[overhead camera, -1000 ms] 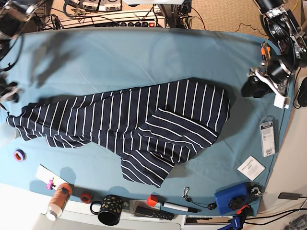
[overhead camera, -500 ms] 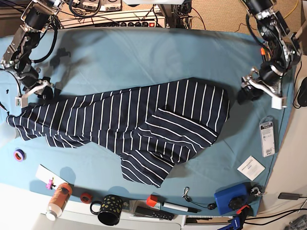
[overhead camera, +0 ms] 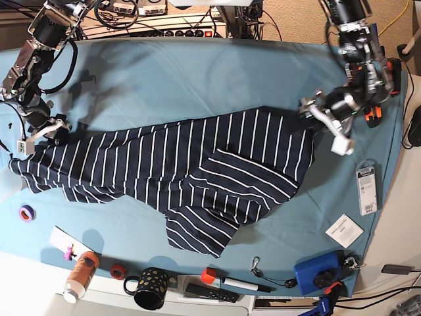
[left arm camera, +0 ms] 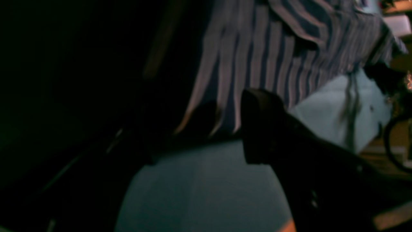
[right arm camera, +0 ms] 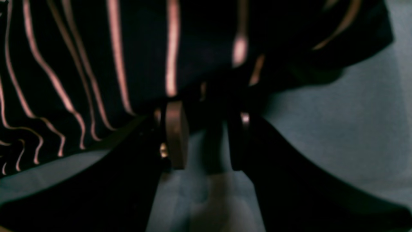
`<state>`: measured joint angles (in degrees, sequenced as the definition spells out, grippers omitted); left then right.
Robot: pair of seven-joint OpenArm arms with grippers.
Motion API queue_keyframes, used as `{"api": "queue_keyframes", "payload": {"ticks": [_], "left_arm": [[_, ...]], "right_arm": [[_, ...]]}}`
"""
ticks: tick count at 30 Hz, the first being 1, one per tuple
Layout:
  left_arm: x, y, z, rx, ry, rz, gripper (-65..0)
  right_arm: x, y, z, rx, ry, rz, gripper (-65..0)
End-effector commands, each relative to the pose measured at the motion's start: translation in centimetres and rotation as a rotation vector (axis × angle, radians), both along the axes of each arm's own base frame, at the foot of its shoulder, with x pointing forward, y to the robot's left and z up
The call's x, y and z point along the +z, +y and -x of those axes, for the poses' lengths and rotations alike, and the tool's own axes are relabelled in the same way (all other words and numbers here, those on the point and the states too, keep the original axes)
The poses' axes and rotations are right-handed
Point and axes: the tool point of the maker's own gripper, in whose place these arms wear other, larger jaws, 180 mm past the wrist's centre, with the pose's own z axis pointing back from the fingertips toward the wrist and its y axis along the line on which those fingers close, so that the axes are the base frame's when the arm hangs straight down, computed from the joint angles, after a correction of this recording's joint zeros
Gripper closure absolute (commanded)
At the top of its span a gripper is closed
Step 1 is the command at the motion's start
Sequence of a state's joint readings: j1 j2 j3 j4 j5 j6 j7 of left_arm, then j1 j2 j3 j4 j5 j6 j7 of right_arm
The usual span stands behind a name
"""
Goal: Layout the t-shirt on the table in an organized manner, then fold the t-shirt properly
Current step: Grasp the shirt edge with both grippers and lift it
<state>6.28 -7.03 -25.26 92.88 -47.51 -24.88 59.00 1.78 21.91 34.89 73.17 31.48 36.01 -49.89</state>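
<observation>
- Both arms are closing in on the t-shirt (overhead camera: pixel 191 174) since the earlier frames: the left gripper (overhead camera: pixel 314 122) is now arriving at the shirt's right edge, and the right gripper (overhead camera: pixel 45 135) is settling at its left end.
- Nearest the front edge, clutter is lining up: one bottle (overhead camera: pixel 80 275), one dotted mug (overhead camera: pixel 150 288), one marker (overhead camera: pixel 240 284), one blue box (overhead camera: pixel 319 272), one purple tape ring (overhead camera: pixel 26 212).
- Further back, one striped t-shirt is lying crumpled across the middle of the table (overhead camera: pixel 197 72), a flap folded over its lower right.
- One white card (overhead camera: pixel 344 230) and one packaged item (overhead camera: pixel 367 187) are sitting right of the shirt.
- Left gripper: jaws are standing apart, the hem lying just ahead of them in the wrist view; nothing is clamped yet.
- Right gripper: fingers (right arm camera: pixel 175 135) are standing apart at the fabric edge, not visibly pinching it.
- Risk, as I judge it: closing too shallow is likely to catch only one layer or miss the hem, so the shirt would be slipping during spreading; uneven pulls could be bunching the folded flap further.
</observation>
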Motion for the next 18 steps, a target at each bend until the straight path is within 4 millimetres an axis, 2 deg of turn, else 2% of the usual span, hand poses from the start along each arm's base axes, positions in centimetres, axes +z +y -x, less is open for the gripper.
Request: {"api": "queue_keyframes", "payload": {"ticks": [1, 5, 9, 15, 18], "left_arm": [[0.6, 0.5, -0.9, 0.021, -0.027, -0.034, -36.7], [-1.8, 0.5, -0.6, 0.026, 0.052, -0.174, -36.7], [-2.7, 0.7, -0.4, 0.063, 0.106, -0.207, -35.8], [-2.7, 0.8, -0.4, 0.067, 0.110, -0.207, -22.7], [-2.7, 0.8, -0.4, 0.067, 0.111, -0.206, -16.0]], "right_arm": [[2.3, -0.9, -1.2, -0.001, -0.073, 0.025, -20.2], [2.4, -0.9, -1.2, -0.003, -0.081, 0.026, -20.2], [2.6, -0.7, -1.7, -0.015, -0.115, 0.028, -20.1], [1.5, 0.4, -3.1, -0.067, -0.127, 0.053, -18.3], [0.9, 0.1, -4.1, -0.115, -0.120, 0.048, -17.8]]}}
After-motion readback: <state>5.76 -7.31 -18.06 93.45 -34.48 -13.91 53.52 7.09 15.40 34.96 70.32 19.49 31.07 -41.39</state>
